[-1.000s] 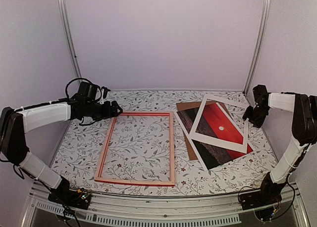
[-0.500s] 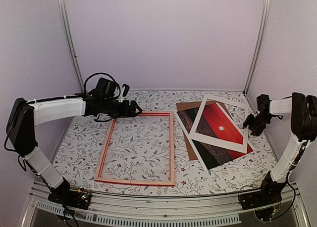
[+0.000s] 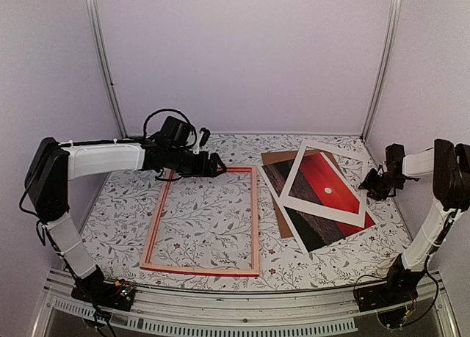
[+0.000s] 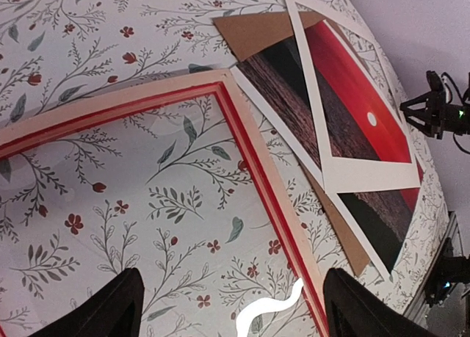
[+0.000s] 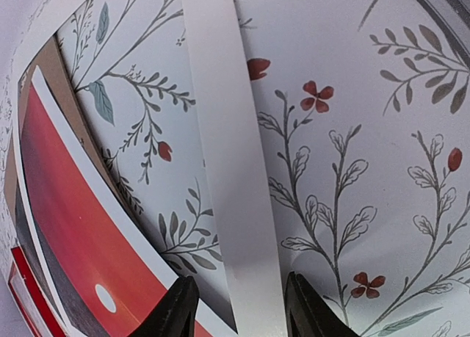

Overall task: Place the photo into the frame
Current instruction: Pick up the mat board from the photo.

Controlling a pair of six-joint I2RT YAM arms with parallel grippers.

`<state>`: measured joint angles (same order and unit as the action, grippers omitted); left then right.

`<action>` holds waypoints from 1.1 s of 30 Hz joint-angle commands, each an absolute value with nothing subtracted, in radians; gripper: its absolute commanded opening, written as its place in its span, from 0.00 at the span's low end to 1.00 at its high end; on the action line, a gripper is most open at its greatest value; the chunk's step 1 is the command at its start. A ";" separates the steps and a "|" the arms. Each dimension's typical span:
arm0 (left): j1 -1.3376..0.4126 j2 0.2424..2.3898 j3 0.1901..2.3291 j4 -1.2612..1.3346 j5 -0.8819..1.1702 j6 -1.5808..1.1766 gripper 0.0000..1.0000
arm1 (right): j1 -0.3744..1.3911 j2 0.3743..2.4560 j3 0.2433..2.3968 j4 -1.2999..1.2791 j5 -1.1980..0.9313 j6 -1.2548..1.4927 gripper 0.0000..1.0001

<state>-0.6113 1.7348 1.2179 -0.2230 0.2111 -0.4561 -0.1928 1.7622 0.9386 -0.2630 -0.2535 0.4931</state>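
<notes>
The frame (image 3: pixel 255 219) lies flat at centre-left, pale back side up (image 4: pixel 264 197). The photo (image 3: pixel 323 179), red with a white dot and dark brown, lies to its right (image 4: pixel 352 109) (image 5: pixel 66 205). A white mat (image 3: pixel 323 212) rests askew on top of the photo. My left gripper (image 3: pixel 218 167) hovers over the frame's far rail, wide open and empty (image 4: pixel 235 315). My right gripper (image 3: pixel 367 181) is at the middle of the mat's right side. Its fingers (image 5: pixel 176 311) stand on either side of one mat strip (image 5: pixel 228 131), with a small gap on the left side (image 5: pixel 239 311).
A brown backing board (image 3: pixel 279 158) lies under the photo, its corner showing toward the back (image 4: pixel 257 32). The floral tabletop (image 3: pixel 125 212) has white walls with metal uprights (image 3: pixel 376 73) close behind and beside it.
The left arm has swung right, from left of the frame to over its far rail. The right gripper has dropped to the mat's right side and its jaws have narrowed.
</notes>
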 commanded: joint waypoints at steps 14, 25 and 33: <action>-0.732 1.957 1.407 -0.222 0.284 -0.416 0.86 | -0.218 1.696 0.803 -0.113 -0.405 0.505 0.22; -0.744 1.997 1.434 -0.260 0.261 -0.419 0.86 | -0.229 1.674 0.795 -0.049 -0.442 0.514 0.02; -0.744 1.998 1.433 -0.277 0.237 -0.419 0.86 | -0.231 1.651 0.805 -0.046 -0.467 0.512 0.00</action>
